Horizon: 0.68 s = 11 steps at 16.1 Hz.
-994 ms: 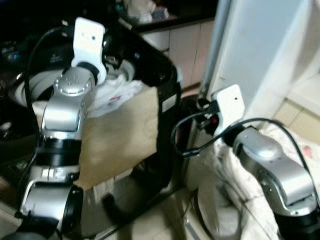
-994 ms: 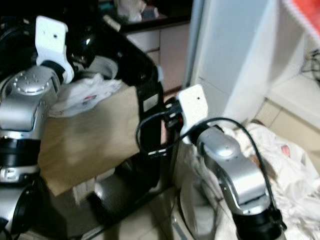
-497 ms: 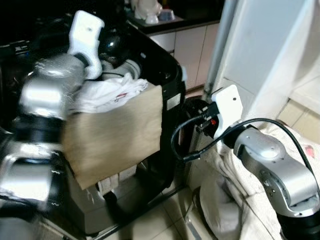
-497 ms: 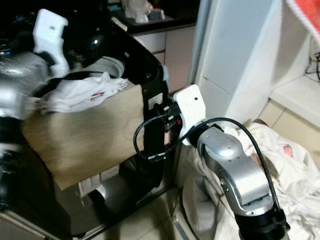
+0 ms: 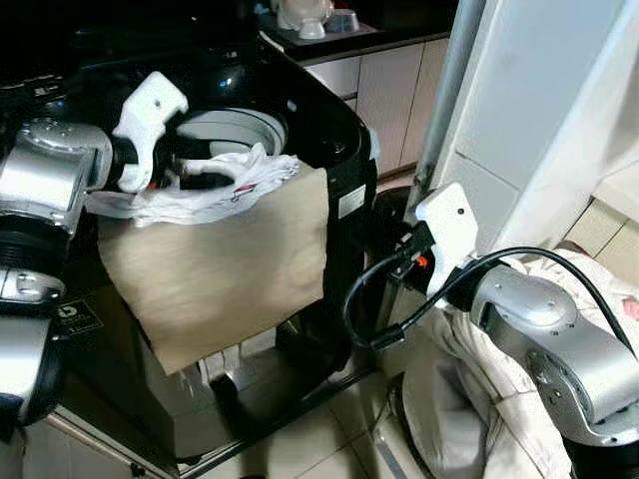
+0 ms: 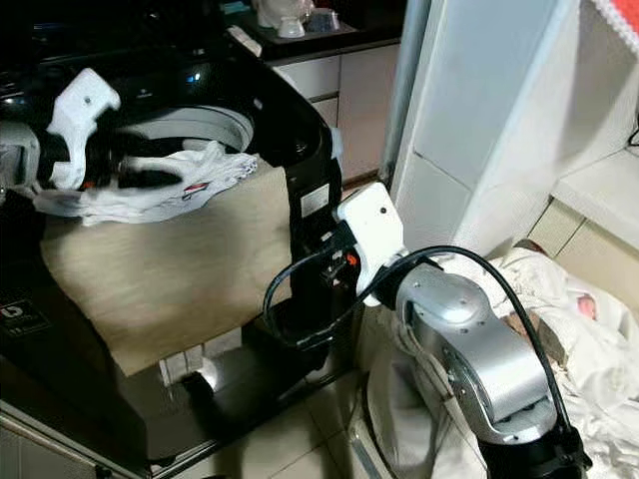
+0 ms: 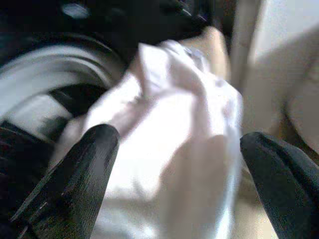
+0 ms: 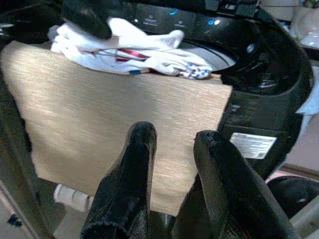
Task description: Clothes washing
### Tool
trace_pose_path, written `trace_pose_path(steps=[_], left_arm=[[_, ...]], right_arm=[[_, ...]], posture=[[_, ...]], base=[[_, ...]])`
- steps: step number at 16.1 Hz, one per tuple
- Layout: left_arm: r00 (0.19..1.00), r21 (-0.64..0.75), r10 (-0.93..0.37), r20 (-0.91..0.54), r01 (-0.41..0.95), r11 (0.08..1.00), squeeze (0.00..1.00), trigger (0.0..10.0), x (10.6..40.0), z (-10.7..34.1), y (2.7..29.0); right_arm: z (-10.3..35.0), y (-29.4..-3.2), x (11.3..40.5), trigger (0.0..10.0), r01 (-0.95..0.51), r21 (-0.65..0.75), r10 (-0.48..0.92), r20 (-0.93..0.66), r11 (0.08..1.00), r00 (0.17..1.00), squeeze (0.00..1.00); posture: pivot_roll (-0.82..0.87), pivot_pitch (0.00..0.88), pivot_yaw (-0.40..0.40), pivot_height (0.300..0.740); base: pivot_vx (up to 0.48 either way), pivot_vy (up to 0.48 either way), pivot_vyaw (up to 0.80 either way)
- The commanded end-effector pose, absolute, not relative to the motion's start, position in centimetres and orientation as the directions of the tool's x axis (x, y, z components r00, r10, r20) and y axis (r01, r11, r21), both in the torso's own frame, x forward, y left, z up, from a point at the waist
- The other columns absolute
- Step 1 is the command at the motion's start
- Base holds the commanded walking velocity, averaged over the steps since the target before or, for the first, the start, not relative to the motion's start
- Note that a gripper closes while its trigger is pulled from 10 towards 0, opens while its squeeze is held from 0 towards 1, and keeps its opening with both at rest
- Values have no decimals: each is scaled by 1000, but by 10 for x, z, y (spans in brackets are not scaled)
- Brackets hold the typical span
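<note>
A black top-loading washing machine (image 5: 344, 130) stands open, its pale drum ring (image 5: 240, 125) showing. A tan cloth (image 5: 230, 269) hangs over its front edge. On top of that cloth, at the rim, lies a crumpled white garment (image 5: 250, 178) with a red print. My left gripper (image 7: 179, 144) is open, its fingers (image 7: 94, 154) spread wide with the white garment between them. My right gripper (image 8: 177, 135) hovers in front of the washer, facing the tan cloth, its fingers close together and holding nothing.
White laundry (image 6: 589, 329) is heaped on the tiled floor at the right, under my right arm. A white panel (image 5: 539, 100) rises just right of the washer. A counter with cups (image 5: 319, 20) runs behind.
My left arm has swung down from its raised pose, and its gripper now sits over the white garment at the rim. The view has shifted. The right arm has barely moved.
</note>
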<state>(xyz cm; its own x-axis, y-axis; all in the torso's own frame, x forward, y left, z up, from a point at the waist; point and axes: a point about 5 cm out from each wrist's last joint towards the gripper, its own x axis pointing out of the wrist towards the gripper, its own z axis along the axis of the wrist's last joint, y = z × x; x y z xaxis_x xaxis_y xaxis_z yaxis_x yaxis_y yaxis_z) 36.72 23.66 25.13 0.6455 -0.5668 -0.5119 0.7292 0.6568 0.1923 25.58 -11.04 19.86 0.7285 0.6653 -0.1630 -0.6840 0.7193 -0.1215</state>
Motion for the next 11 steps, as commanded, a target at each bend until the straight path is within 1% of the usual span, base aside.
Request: trace_pose_path(steps=[1, 2, 3, 5, 6, 7, 8, 9, 11], left_arm=[[604, 163, -571, -556, 752, 638, 0, 10000, 365, 244, 237], [613, 161, -559, -559, 741, 652, 0, 10000, 367, 241, 237], [649, 169, -520, -555, 700, 694, 0, 10000, 372, 238, 238], [699, 206, -438, -566, 634, 746, 0, 10000, 377, 233, 244], [708, 223, -412, -574, 619, 753, 0, 8000, 378, 232, 246], [706, 226, -410, -577, 620, 751, 0, 4824, 378, 232, 246], [704, 224, -412, -578, 623, 750, 0, 1373, 378, 231, 246], [694, 213, -422, -583, 632, 745, 0, 0, 378, 230, 246], [697, 197, -429, -575, 627, 754, 0, 0, 378, 229, 246]], right_arm=[[200, -108, 252, 10000, -708, -111, 690, -166, 697, 705, 0], [200, -108, 251, 10000, -713, -109, 694, -167, 693, 700, 0], [200, -108, 250, 10000, -721, -106, 702, -170, 685, 692, 0], [201, -108, 249, 10000, -728, -109, 708, -176, 677, 684, 0], [201, -107, 248, 10000, -734, -109, 713, -178, 671, 678, 0], [201, -107, 248, 10000, -737, -110, 715, -180, 667, 675, 0], [201, -107, 248, 10000, -740, -111, 718, -182, 664, 672, 0], [201, -107, 247, 10000, -744, -115, 722, -186, 658, 667, 0], [202, -108, 248, 10000, -744, -118, 722, -185, 658, 667, 0]], posture=[[-57, 0, 54, 740], [-59, 0, 53, 740], [-61, 0, 51, 740], [-66, 0, 48, 740], [-68, 0, 47, 740], [-70, 0, 47, 740], [-71, 0, 47, 740], [-75, 0, 47, 740], [-76, 0, 46, 740]], base=[[0, 0, 0], [0, 0, 0], [0, 0, 0], [0, 0, 0], [0, 0, 0], [0, 0, 0], [0, 0, 0], [0, 0, 0], [0, 0, 0]])
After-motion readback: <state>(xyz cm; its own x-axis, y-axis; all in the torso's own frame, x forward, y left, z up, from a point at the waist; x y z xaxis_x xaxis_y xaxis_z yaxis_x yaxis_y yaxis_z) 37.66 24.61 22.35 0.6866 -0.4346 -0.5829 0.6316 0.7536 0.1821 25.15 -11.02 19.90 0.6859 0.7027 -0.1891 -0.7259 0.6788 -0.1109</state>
